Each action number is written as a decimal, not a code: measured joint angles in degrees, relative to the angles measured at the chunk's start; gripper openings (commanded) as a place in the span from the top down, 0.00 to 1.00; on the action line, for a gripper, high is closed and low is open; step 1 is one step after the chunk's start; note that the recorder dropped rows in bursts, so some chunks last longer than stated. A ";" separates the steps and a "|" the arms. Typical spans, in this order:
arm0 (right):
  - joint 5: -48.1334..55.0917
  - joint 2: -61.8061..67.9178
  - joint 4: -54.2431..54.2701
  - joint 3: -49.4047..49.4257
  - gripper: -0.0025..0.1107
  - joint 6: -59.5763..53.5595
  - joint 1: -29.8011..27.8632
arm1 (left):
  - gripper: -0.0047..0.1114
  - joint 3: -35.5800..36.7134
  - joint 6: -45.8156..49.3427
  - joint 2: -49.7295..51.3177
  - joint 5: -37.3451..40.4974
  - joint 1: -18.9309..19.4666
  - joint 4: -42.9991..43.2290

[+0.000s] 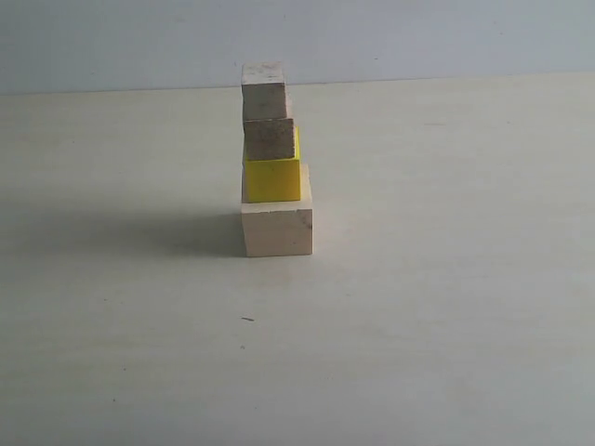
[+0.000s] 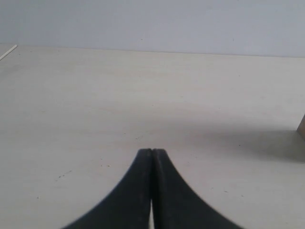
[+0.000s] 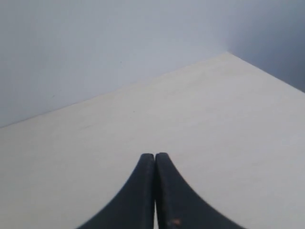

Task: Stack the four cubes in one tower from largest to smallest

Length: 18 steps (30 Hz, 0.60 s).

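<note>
The tower point(image 1: 273, 158) stands in the middle of the table in the exterior view. Its base is the largest pale wood cube point(image 1: 277, 230). On it sits the yellow cube point(image 1: 273, 178), then the grooved wood cube point(image 1: 270, 138), and the small pale wood cube point(image 1: 264, 90) on top. No arm shows in that view. My left gripper point(image 2: 152, 150) is shut with nothing in it, high over bare table; a sliver of a cube point(image 2: 301, 127) shows at the frame's edge. My right gripper point(image 3: 155, 155) is shut and empty, far from the tower.
The pale table point(image 1: 446, 307) runs back to a light wall point(image 1: 418, 37). The right wrist view shows a table corner point(image 3: 228, 53). A tiny dark speck point(image 1: 247, 319) lies in front of the tower.
</note>
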 measured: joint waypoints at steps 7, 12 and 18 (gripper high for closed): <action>-9.66 -4.23 14.24 9.73 0.98 -13.74 0.00 | 0.96 0.00 0.00 0.00 0.00 0.00 0.00; -10.60 -7.35 31.48 12.85 0.98 -35.22 0.00 | 0.96 0.00 0.00 0.00 0.00 0.00 0.00; -9.37 -9.50 34.23 12.85 0.98 -42.13 0.00 | 0.96 0.00 0.00 0.00 0.00 0.00 0.00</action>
